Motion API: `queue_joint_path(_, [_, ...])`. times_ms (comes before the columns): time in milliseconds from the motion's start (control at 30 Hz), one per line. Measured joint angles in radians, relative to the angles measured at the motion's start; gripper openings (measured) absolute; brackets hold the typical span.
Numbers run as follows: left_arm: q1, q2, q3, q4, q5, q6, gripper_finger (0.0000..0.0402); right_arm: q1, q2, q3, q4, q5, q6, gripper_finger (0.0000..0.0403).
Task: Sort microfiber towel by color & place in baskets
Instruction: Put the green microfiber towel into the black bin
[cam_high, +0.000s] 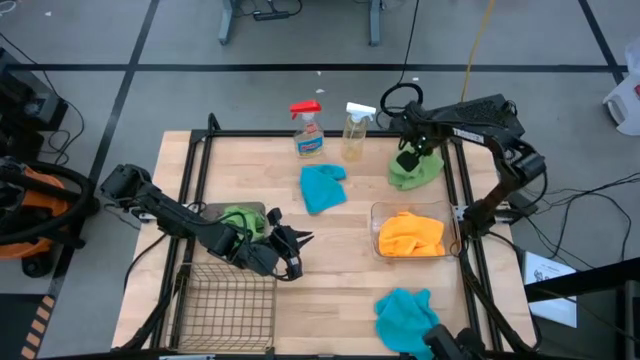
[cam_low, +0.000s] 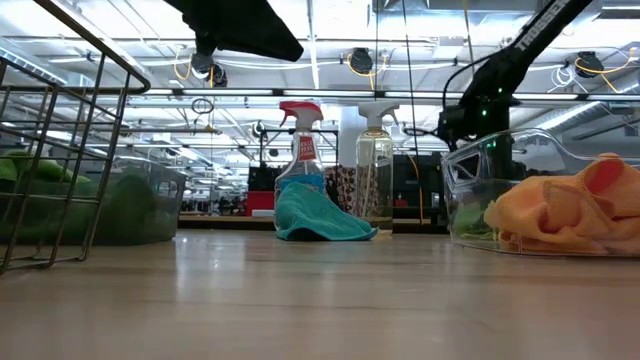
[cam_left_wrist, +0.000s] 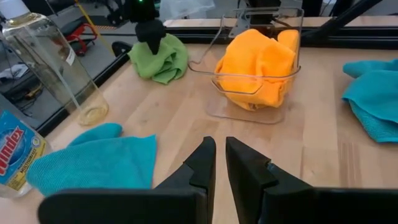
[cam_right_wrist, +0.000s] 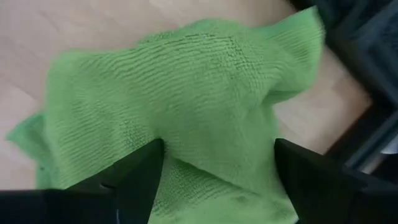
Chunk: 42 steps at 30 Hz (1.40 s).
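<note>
The step in hand looks like the pick-up of the loose green towel (cam_high: 412, 172), which lies on the wooden table (cam_high: 330, 270) at about two o'clock from its centre, near the far right edge and just right of the clear spray bottle (cam_high: 356, 130). The right gripper (cam_high: 408, 160) stands over it, fingers spread wide to either side of a raised fold, not yet clenched; to do this well it should press down into the bunched middle, close on a thick ridge and not a thin corner, then lift straight up so the cloth does not drag. The right arm reaches in from three o'clock, elbow bent, wrist pointing down. The left gripper (cam_high: 290, 243) hangs near table centre, at about eight o'clock, fingers nearly together and holding nothing, just right of the grey tub (cam_high: 205, 212) where a green towel (cam_high: 238, 218) already lies. One orange towel fills the clear tub (cam_high: 378, 232). One teal towel (cam_high: 322, 187) lies at twelve o'clock, another (cam_high: 405, 312) at five; the wire-mesh basket (cam_high: 228, 305) at seven looks empty.
</note>
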Motion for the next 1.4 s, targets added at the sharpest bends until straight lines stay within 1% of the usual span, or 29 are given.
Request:
queue_joint_path(67, [0.000, 0.000, 0.000, 0.000, 0.000, 0.001, 0.0046, 0.000, 0.034, 0.000, 0.002, 0.000, 0.002, 0.0283])
queue_joint_path(133, [0.000, 0.000, 0.000, -0.002, 0.000, 0.001, 0.0046, 0.007, 0.059, 0.000, 0.008, 0.024, 0.006, 0.0265])
queue_joint_path(200, [0.000, 0.000, 0.000, -0.006, 0.000, 0.001, 0.0046, 0.017, 0.071, 0.001, 0.021, 0.035, 0.014, 0.0242])
queue_joint_path(267, [0.000, 0.000, 0.000, -0.016, 0.000, 0.000, 0.0046, 0.022, 0.086, 0.003, 0.035, 0.021, 0.026, 0.0215])
queue_joint_path(400, [0.000, 0.000, 0.000, -0.018, 0.000, 0.000, 0.0046, 0.023, 0.098, 0.003, 0.034, 0.023, 0.028, 0.0153])
queue_joint_path(633, [0.000, 0.000, 0.000, -0.018, 0.000, 0.000, 0.0046, 0.024, 0.104, 0.002, 0.030, 0.024, 0.029, 0.0029])
queue_joint_path(667, [0.000, 0.000, 0.000, -0.018, 0.000, 0.000, 0.0046, 0.024, 0.102, 0.002, 0.026, 0.024, 0.028, 0.0017])
queue_joint_path(700, [0.000, 0.000, 0.000, -0.018, 0.000, 0.000, 0.0046, 0.025, 0.097, 0.002, 0.018, 0.023, 0.028, 0.0010])
queue_joint_path(800, [0.000, 0.000, 0.000, -0.018, 0.000, 0.000, 0.0046, 0.030, 0.069, 0.002, -0.014, 0.021, 0.041, 0.0013])
queue_joint_path(933, [0.000, 0.000, 0.000, -0.018, 0.000, 0.000, 0.0046, 0.055, -0.017, 0.002, -0.053, 0.020, 0.068, 0.0006])
queue_joint_path(1167, [0.000, 0.000, 0.000, -0.023, 0.000, -0.002, 0.0046, 0.144, -0.280, 0.002, -0.053, 0.021, 0.139, 0.0006])
queue_joint_path(1400, [0.000, 0.000, 0.000, -0.022, 0.000, -0.005, 0.0046, 0.283, -0.567, 0.002, -0.057, 0.021, 0.240, 0.0006])
